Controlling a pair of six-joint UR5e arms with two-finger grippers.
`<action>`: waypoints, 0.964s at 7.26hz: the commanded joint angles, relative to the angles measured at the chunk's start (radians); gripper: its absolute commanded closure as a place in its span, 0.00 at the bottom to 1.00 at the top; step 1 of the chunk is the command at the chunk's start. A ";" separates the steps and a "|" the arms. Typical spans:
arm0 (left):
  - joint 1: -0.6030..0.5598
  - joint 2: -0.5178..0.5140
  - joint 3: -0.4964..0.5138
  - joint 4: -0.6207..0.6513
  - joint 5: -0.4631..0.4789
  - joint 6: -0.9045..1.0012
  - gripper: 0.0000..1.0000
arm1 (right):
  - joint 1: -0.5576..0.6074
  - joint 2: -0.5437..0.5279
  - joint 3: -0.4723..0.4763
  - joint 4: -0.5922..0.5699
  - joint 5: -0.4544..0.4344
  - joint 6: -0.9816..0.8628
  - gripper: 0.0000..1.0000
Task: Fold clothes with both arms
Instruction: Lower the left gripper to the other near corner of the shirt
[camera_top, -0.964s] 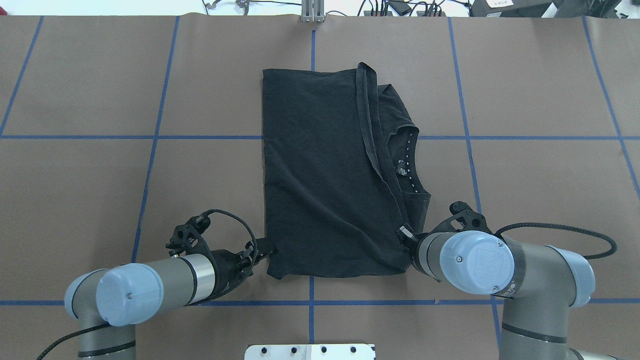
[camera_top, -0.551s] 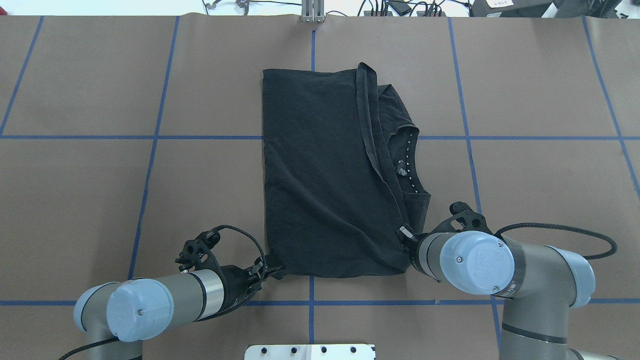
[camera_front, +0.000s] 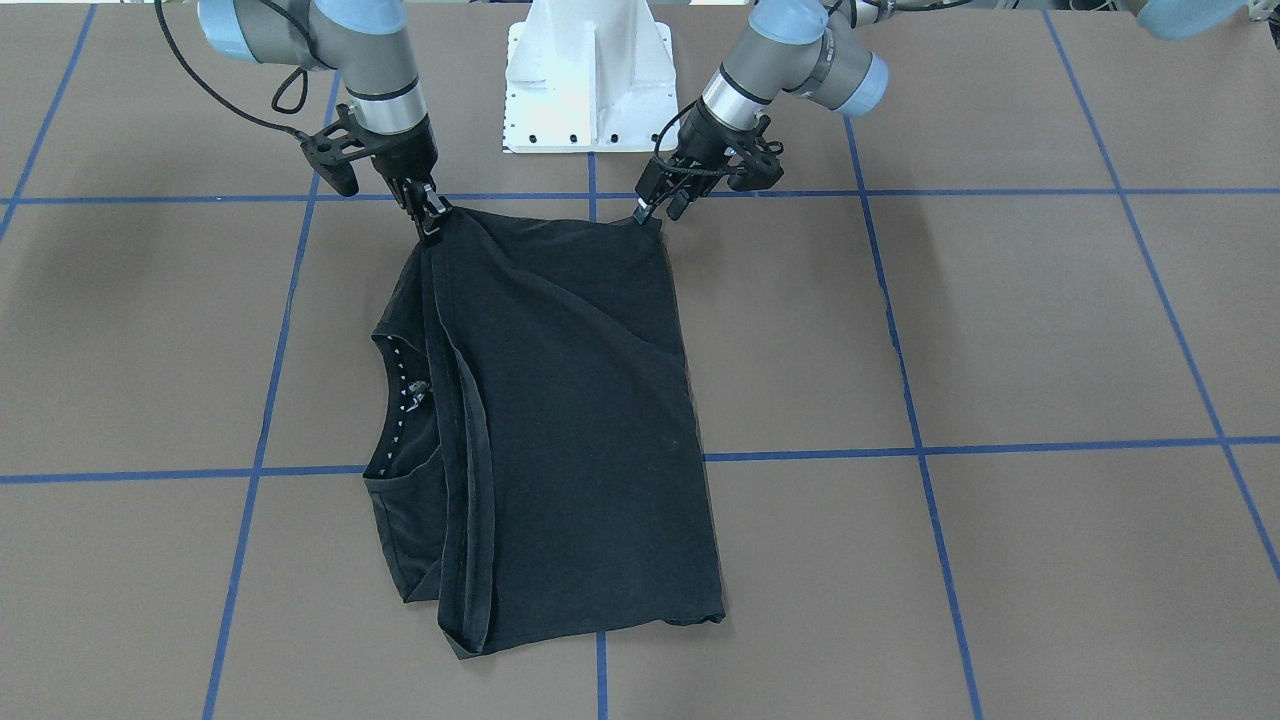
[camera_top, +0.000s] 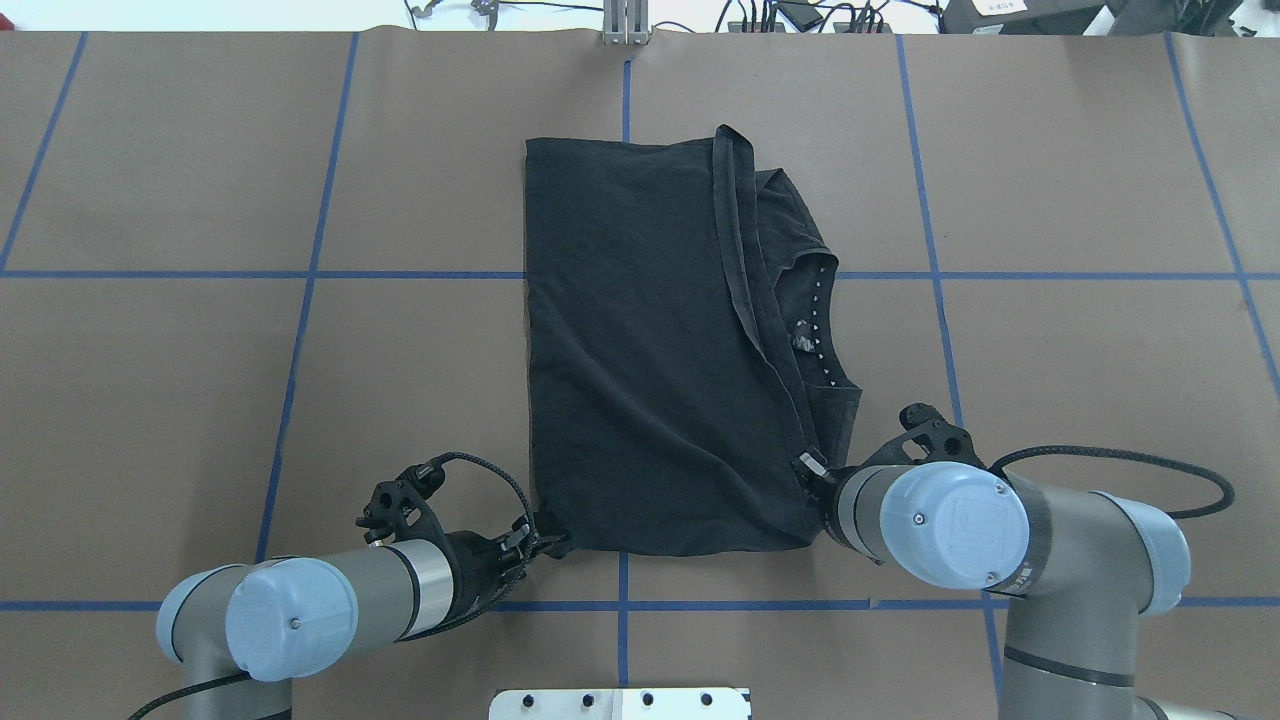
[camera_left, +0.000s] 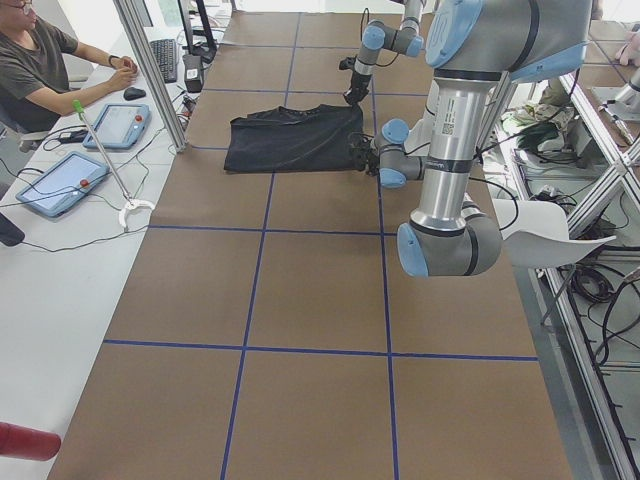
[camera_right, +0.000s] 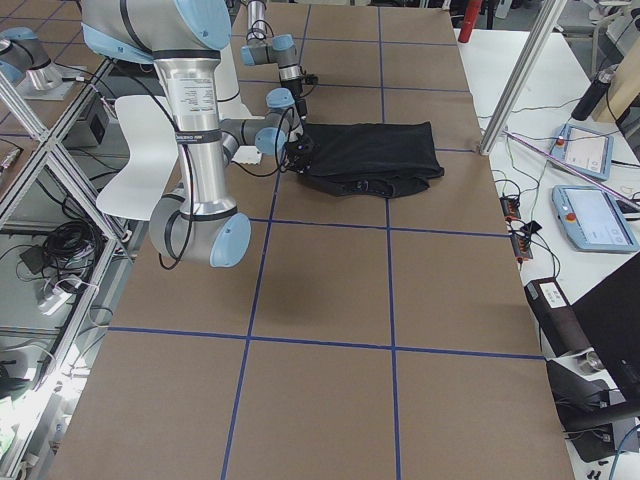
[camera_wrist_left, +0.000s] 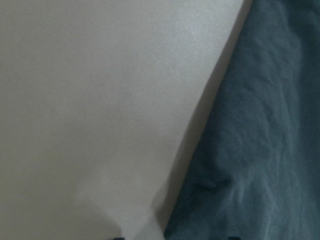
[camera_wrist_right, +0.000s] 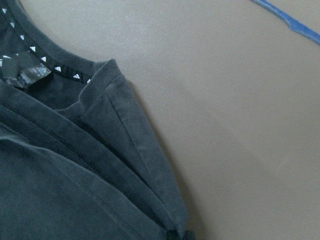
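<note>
on the brown table in front of you, the black t-shirt lies folded lengthwise into a tall rectangle. it sits around the middle of the table, over the crossing of the blue tape lines. its collar, with a row of small white marks inside, faces the robot's right. a folded-over band of cloth runs down just beside the collar. no printed logo shows on the upper face.

look at the right gripper first. it is down at the near corner of the shirt on the collar side. in the right wrist view its dark tips are pressed together on the pointed corner of the cloth, so it is pinched closed with the shirt in its grasp. from the front view you see the fabric drawn up to a small peak at that pinch.

the left gripper sits low at the other near corner, touching the hem. in the left wrist view its two tips show apart at the bottom edge of the picture, with the edge of the cloth between them. so it stands parted and has not clamped the shirt.

both arms reach in from the robot's side, one at each near corner. the far end of the shirt lies flat on the table.
</note>
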 joint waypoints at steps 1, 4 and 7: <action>-0.002 -0.010 0.005 -0.001 0.000 0.000 0.34 | 0.000 0.000 0.000 0.000 0.000 -0.001 1.00; -0.004 -0.015 0.003 -0.001 0.002 -0.003 1.00 | 0.000 0.000 0.000 0.000 0.000 -0.001 1.00; -0.022 -0.010 -0.032 0.001 0.000 -0.005 1.00 | 0.000 0.001 0.002 0.000 0.000 0.000 1.00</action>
